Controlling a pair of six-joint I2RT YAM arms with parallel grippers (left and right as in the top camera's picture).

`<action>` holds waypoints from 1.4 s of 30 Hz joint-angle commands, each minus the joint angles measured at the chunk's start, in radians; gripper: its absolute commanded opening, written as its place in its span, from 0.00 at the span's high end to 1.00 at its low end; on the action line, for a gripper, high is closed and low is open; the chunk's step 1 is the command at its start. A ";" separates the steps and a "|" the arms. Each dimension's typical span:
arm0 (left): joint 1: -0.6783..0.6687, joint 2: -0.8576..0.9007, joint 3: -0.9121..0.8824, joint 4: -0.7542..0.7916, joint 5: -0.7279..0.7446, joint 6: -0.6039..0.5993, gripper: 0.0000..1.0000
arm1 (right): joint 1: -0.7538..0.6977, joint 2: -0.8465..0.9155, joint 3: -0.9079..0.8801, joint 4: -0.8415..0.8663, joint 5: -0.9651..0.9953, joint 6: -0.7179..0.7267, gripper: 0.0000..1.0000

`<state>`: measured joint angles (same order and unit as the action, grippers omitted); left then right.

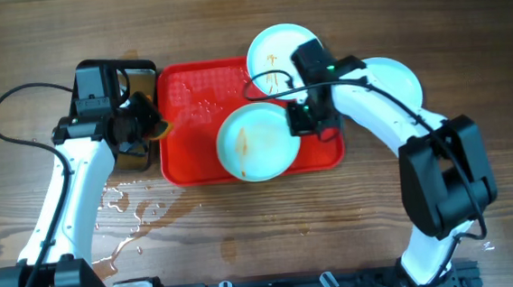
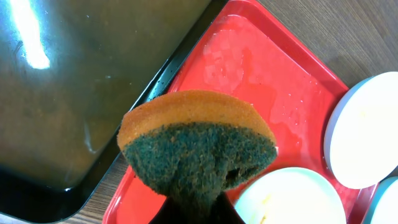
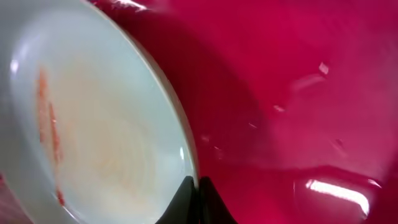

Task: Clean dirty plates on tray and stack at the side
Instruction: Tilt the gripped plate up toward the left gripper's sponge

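The red tray point(image 1: 185, 157) lies mid-table. A pale plate point(image 1: 255, 142) with a faint brown smear sits in its right half; my right gripper point(image 1: 302, 118) is shut on that plate's right rim point(image 3: 191, 180). A second smeared plate point(image 1: 273, 56) rests over the tray's back right corner. A third plate point(image 1: 395, 79) lies on the table to the right, partly under the right arm. My left gripper point(image 1: 151, 125) is shut on an orange and green sponge point(image 2: 199, 140) over the tray's left edge.
A black metal pan point(image 1: 134, 80) holding dark liquid stands left of the tray, also in the left wrist view point(image 2: 74, 81). Water is spilled on the wooden table point(image 1: 125, 207) front left. The tray floor point(image 2: 261, 74) is wet.
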<state>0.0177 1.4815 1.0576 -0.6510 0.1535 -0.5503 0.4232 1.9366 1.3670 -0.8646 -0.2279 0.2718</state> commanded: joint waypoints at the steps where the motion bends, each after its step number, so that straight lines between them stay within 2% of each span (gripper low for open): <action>1: -0.003 0.006 0.003 0.007 -0.010 0.019 0.96 | 0.031 0.022 0.027 0.024 -0.013 0.027 0.96; 12: -0.003 0.006 0.003 0.015 -0.010 0.019 0.96 | 0.037 0.053 0.027 0.248 -0.087 0.050 0.96; 20: -0.003 0.006 0.003 0.016 -0.010 0.019 0.96 | 0.043 0.104 0.029 0.266 -0.117 0.071 0.94; 21: -0.003 0.006 0.003 0.016 -0.010 0.019 0.96 | 0.043 0.104 0.030 0.266 -0.117 0.071 0.90; 25: -0.006 0.006 0.003 0.023 -0.009 0.019 0.96 | 0.043 0.104 0.030 0.275 -0.117 0.077 0.64; 28: -0.030 0.007 0.003 0.048 -0.009 0.020 0.96 | 0.043 0.104 0.030 0.280 -0.104 0.107 0.59; 32: -0.076 0.025 0.003 0.098 -0.010 0.023 0.96 | 0.043 0.115 0.030 0.293 -0.081 0.180 0.60; 38: -0.121 0.119 0.003 0.165 -0.009 0.024 0.96 | 0.043 0.166 0.030 0.319 -0.175 0.196 0.60; 42: -0.138 0.188 0.003 0.210 0.010 0.077 0.96 | 0.043 0.169 0.030 0.318 -0.190 0.235 0.72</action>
<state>-0.1051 1.6180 1.0576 -0.4694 0.1532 -0.5354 0.4576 2.0834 1.3792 -0.5510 -0.3756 0.4618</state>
